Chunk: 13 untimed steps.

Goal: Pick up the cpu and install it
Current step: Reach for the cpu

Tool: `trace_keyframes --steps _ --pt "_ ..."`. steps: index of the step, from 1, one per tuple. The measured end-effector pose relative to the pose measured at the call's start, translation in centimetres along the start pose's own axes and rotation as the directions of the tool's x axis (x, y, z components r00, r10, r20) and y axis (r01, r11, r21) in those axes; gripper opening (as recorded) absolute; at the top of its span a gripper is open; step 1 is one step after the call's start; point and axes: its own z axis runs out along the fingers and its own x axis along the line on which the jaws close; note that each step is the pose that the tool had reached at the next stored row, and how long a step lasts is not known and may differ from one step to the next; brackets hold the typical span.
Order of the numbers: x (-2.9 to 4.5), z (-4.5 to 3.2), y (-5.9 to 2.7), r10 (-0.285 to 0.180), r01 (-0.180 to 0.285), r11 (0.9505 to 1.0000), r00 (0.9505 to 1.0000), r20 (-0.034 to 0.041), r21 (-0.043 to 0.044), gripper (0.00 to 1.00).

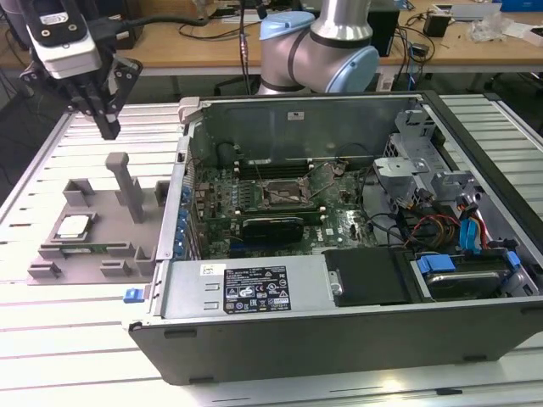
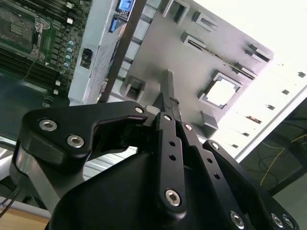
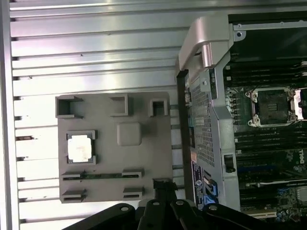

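The cpu (image 1: 75,225) lay flat in its recess on the grey fixture tray (image 1: 100,210), at the exterior view's left, its lower edges hidden by the recess walls. The gripper (image 1: 110,131) hung in open air above the tray, well apart from the cpu, fingers closed together on nothing. A tall post (image 1: 127,182) stood between the cpu and the computer case (image 1: 254,292), where the socket (image 1: 282,193) lay uncovered.

Exterior view's left: cpu (image 1: 74,225) in fixture tray (image 1: 109,222) pocket. Right, just beside tray: computer case (image 1: 254,292); socket (image 1: 282,193) on motherboard (image 1: 339,222) inside.
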Motion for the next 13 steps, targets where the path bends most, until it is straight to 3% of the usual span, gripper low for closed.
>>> trace_keyframes --steps 7,11,13 --pt "1.45 0.23 -0.12 0.000 0.000 1.0000 1.0000 0.0001 0.0000 0.11" --pt "3.20 0.73 -0.22 0.000 0.000 1.0000 1.0000 0.0002 -0.0002 0.11" --pt "3.72 1.02 -0.21 0.000 0.000 1.0000 1.0000 0.0001 0.0000 0.11"
